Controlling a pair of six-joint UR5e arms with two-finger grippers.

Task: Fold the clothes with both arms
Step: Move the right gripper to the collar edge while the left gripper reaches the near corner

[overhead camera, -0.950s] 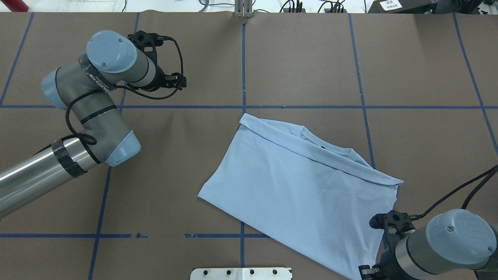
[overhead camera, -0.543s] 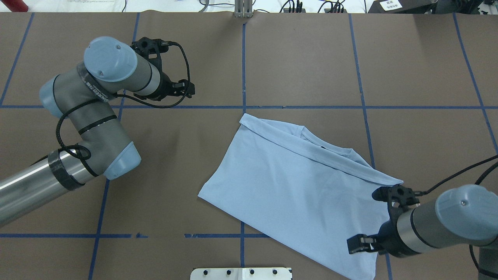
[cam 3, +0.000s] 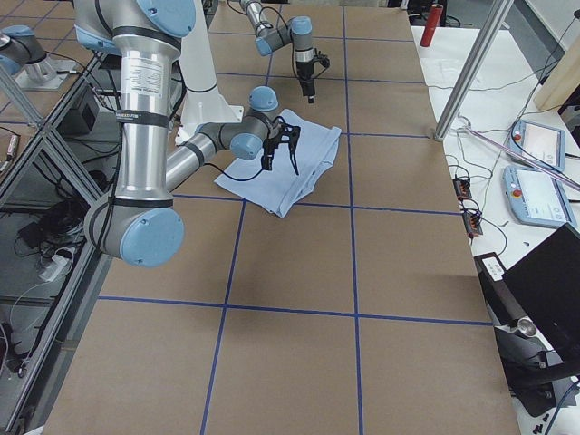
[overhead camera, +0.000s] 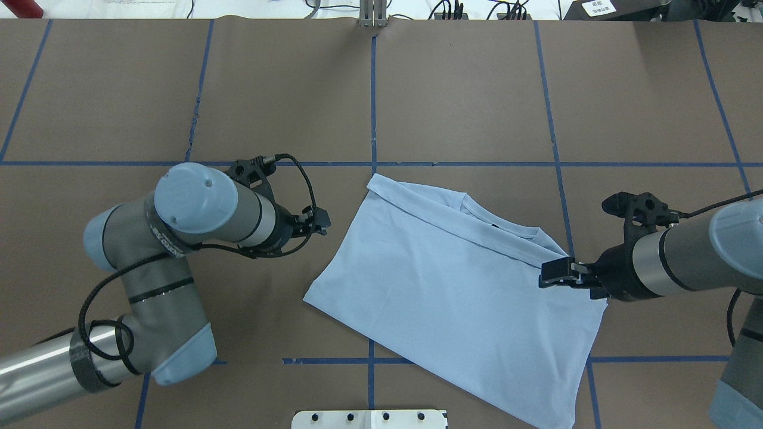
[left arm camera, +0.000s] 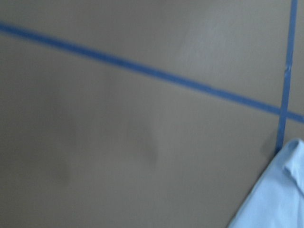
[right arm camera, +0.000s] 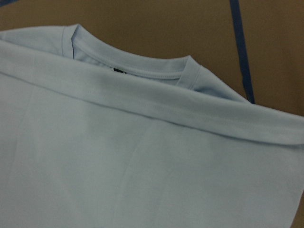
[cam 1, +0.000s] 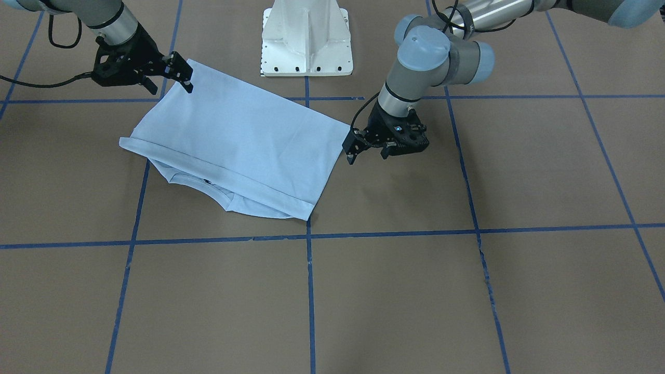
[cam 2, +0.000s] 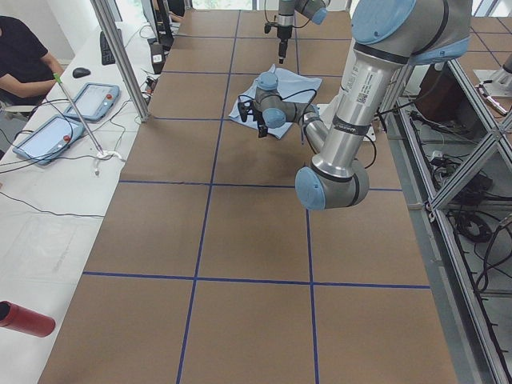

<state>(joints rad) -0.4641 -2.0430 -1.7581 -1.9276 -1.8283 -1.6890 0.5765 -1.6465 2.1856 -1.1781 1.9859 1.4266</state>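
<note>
The clothes [overhead camera: 453,286], a pale light-blue T-shirt, lie folded flat on the brown table with a folded-over band and the collar [right arm camera: 137,66] on the far side. In the front view the shirt [cam 1: 234,140] lies left of the middle. My left gripper [overhead camera: 320,219] hovers open just off the shirt's left edge and holds nothing; the front view shows it [cam 1: 363,155] beside that corner. My right gripper [overhead camera: 548,277] stands open over the shirt's right end, near the folded band, also empty [cam 1: 179,72]. The right wrist view is filled with the shirt [right arm camera: 142,166]; the left wrist view catches only a corner [left arm camera: 280,199].
The white pedestal base [cam 1: 306,36] stands close behind the shirt on the robot's side. Blue tape lines [overhead camera: 372,89] grid the brown table. In the left side view a person [cam 2: 16,56] sits at a desk with tablets [cam 2: 88,100], and a red bottle [cam 2: 24,318] lies there.
The left arm swung from the far left down and right to the shirt's left edge. The right gripper travelled from the shirt's near right corner up along its right edge.
</note>
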